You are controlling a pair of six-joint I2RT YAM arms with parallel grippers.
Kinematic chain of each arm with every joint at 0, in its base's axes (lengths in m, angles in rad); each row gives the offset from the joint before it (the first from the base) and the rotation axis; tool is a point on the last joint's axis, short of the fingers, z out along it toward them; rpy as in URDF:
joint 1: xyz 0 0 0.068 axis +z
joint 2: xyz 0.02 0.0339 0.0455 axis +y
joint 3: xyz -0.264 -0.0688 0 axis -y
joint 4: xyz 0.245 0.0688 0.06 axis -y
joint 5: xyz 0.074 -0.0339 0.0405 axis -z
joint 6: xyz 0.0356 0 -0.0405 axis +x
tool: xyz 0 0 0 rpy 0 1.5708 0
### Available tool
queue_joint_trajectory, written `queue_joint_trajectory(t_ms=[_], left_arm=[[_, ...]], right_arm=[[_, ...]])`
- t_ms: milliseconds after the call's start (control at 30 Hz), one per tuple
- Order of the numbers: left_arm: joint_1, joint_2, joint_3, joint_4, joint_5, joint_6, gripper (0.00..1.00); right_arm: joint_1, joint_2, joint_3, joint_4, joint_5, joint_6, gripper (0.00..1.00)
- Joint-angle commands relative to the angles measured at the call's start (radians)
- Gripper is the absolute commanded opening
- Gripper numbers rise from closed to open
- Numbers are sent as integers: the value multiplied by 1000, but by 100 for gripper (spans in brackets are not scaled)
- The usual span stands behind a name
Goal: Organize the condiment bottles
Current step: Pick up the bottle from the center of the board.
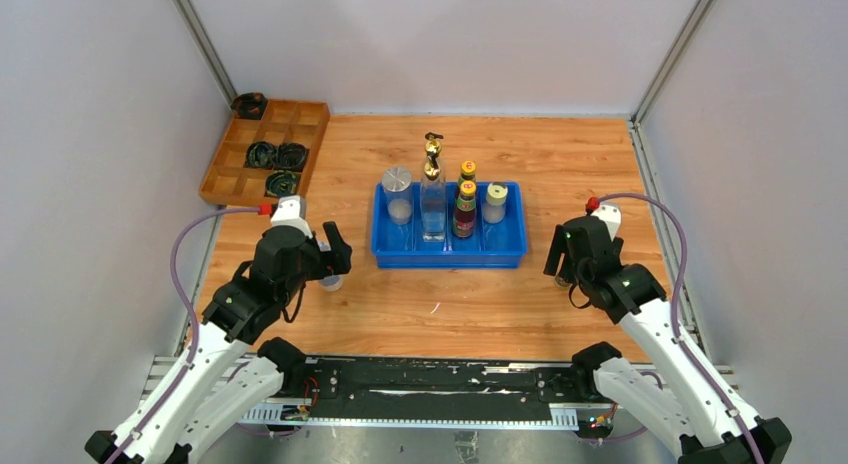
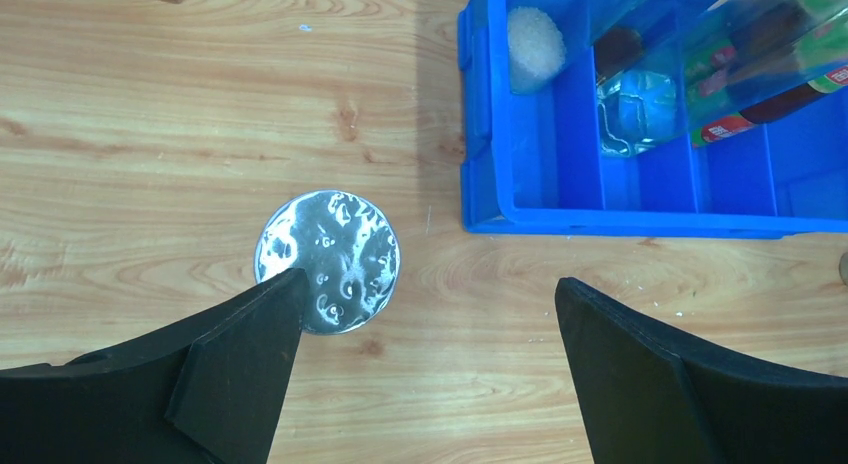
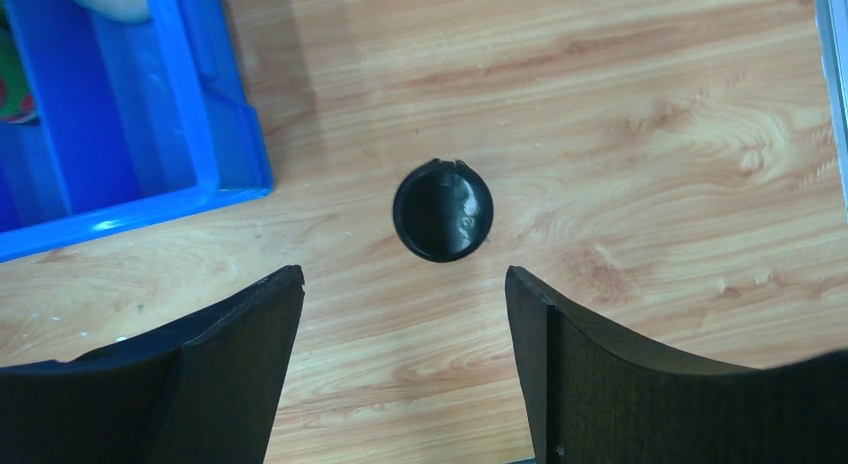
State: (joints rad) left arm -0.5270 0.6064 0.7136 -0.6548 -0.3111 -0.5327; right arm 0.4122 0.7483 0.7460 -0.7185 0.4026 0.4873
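Note:
A blue divided bin (image 1: 450, 256) in mid-table holds a silver-lidded jar (image 1: 397, 180), a tall clear gold-spouted bottle (image 1: 432, 189), two dark yellow-capped sauce bottles (image 1: 466, 194) and a cream-lidded jar (image 1: 496, 200), all upright. Left of the bin, another silver-lidded jar (image 2: 328, 259) stands on the table. My left gripper (image 2: 428, 284) hangs open above it, with the lid's edge under the left fingertip (image 2: 270, 314). Right of the bin, a small black-capped bottle (image 3: 443, 211) stands on the table. It is just ahead of my open right gripper (image 3: 402, 274) and touches neither finger.
A wooden divided tray (image 1: 225, 179) with black coiled rings (image 1: 275, 156) sits at the back left. The bin's near wall (image 2: 620, 224) lies close ahead of the left fingers, and its corner (image 3: 235, 174) is left of the black cap. Grey walls enclose the table.

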Motion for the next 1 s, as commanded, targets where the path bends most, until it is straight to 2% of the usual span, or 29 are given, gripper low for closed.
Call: queue_joint_trajectory(t_ms=[0, 333, 633, 967], left_arm=[[-5, -8, -9, -8, 2, -20, 100], [-5, 54, 0, -5, -49, -32, 100], [-5, 151, 61, -8, -119, -41, 100], [-5, 228, 93, 2, -155, -47, 100]], right_arm=[[9, 1, -45, -36, 72, 76, 79], [9, 22, -79, -22, 158, 114, 82], [0, 83, -83, 40, 158, 98, 83], [-21, 139, -69, 93, 151, 74, 64]])
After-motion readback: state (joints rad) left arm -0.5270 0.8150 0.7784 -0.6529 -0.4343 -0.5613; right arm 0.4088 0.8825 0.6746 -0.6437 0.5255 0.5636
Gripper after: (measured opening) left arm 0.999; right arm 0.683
